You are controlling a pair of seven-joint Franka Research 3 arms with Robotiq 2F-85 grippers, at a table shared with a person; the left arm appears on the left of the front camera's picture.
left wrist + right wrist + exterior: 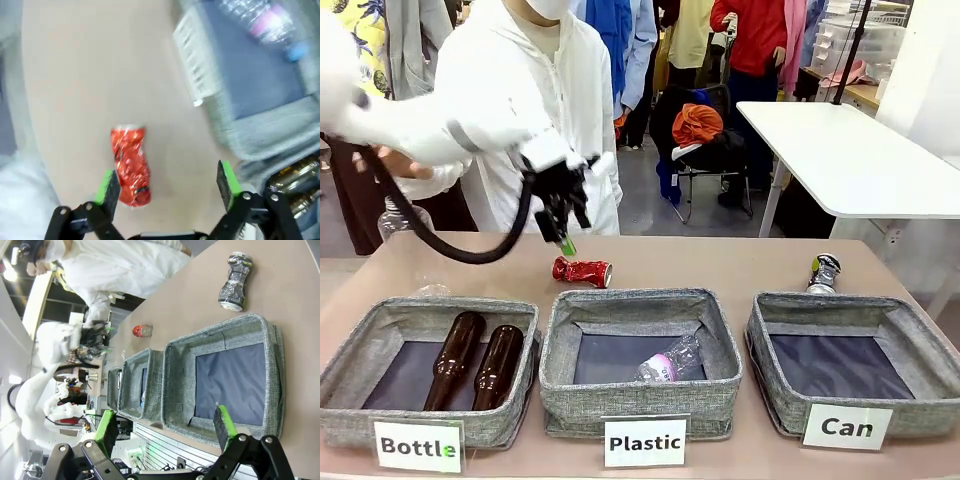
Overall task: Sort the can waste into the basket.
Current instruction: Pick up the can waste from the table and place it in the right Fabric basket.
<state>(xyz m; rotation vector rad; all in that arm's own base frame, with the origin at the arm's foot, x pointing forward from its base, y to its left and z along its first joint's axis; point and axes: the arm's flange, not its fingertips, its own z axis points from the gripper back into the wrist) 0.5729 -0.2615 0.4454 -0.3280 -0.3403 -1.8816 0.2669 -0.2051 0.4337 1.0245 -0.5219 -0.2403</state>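
A crushed red can (582, 271) lies on the table behind the middle basket. My left gripper (563, 237) hangs open just above and left of it. In the left wrist view the red can (131, 165) lies close by my left gripper (169, 187), partly between the fingers, near the left pad (106, 184). A crushed black can (824, 272) lies behind the "Can" basket (768, 352), whose floor is bare. My right gripper (166, 426) stands open off to the side of the "Can" basket (176, 390), with the black can (235, 282) farther off.
The "Bottle" basket (360, 345) at the left holds two brown glass bottles (472, 362). The "Plastic" basket (556, 345) in the middle holds a clear plastic bottle (670, 360). Another clear bottle (397, 218) stands at the far left. A person in white (545, 90) stands across the table.
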